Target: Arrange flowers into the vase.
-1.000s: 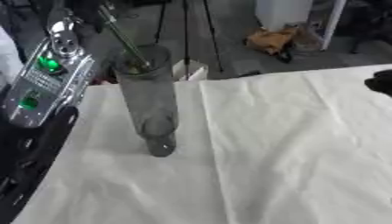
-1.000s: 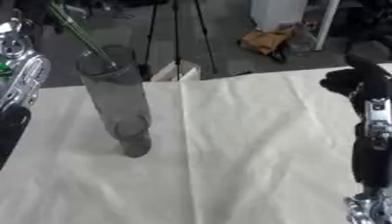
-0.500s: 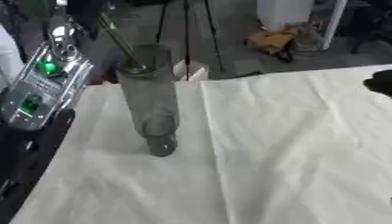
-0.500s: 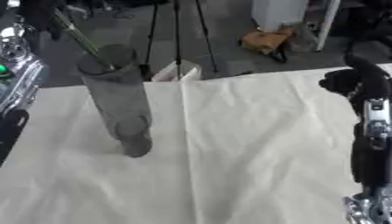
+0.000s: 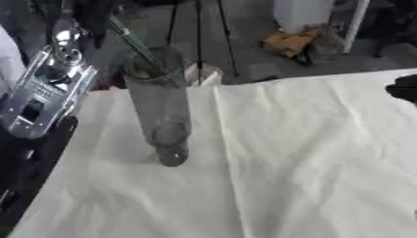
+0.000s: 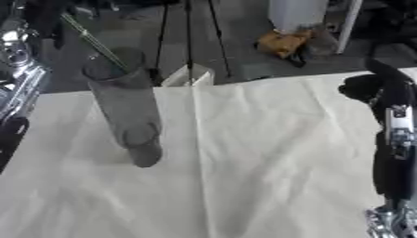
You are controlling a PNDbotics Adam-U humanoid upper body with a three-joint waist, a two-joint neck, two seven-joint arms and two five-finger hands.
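A tall clear glass vase [image 5: 160,107] stands on the white cloth [image 5: 309,162], left of centre. One thin green flower stem [image 5: 130,41] has its lower end inside the vase mouth and leans up and to the left. Its upper end meets my dark left hand [image 5: 88,16] at the top left corner, which looks closed round it. The flower's head is out of view. My silver left forearm [image 5: 45,88] runs down the left edge. My right hand [image 6: 364,86] hangs at the right edge over the cloth, relaxed and holding nothing, far from the vase.
Beyond the table's far edge are black tripod legs [image 6: 189,32], a small white box [image 6: 187,76], an orange-brown bundle [image 6: 281,42] and a white bin [image 6: 301,14] on the floor. My right forearm [image 6: 395,153] stretches along the right side.
The stem's upper end and my left hand have sunk slightly toward the vase. The vase and my right hand have stayed where they were.
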